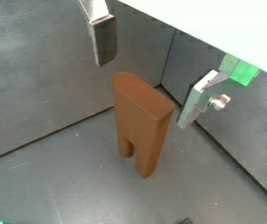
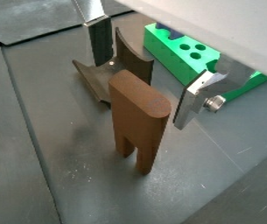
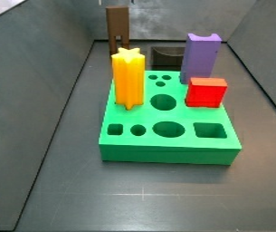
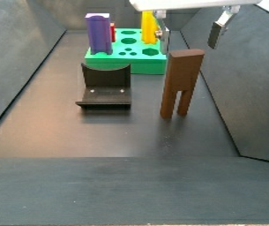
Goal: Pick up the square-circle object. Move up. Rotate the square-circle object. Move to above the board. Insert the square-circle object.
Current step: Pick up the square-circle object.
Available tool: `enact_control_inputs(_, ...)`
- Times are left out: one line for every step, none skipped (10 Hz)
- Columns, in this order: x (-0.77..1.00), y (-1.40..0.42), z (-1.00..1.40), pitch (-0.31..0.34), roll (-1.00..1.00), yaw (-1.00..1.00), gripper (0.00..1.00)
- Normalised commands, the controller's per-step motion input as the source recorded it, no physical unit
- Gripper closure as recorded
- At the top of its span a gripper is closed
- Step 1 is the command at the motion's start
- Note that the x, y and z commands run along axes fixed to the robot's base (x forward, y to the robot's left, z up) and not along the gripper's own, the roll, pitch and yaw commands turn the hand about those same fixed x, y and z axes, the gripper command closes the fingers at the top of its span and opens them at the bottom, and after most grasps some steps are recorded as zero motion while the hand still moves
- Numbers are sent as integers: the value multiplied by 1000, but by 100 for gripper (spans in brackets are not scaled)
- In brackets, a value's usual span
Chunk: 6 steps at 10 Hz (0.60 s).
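1. Brown and upright, the square-circle object stands nearest on the dark bench, legs down, free on every side so fingers can close on it.
2. Above it hangs the end effector, spread wide and holding nothing, one pad on each side of the block's top, neither touching it; I judge a grasp is being lined up.
3. At nine o'clock of the block, the fixture.
4. Farthest back, at eleven o'clock, the board waits.
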Motion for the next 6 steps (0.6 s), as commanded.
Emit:
enact_control_inputs(34,3,-200,0,41,86,0)
enact_control_inputs(46,3,-209,0,39,89,0)
enact_control_inputs(17,0,-223,-14,39,86,0)
enact_control_inputs(0,0,-323,-61,61,97,0)
enact_control_inputs(0,0,-363,-53,94,111,0)
enact_control_inputs(0,0,-360,-39,104,106,0)
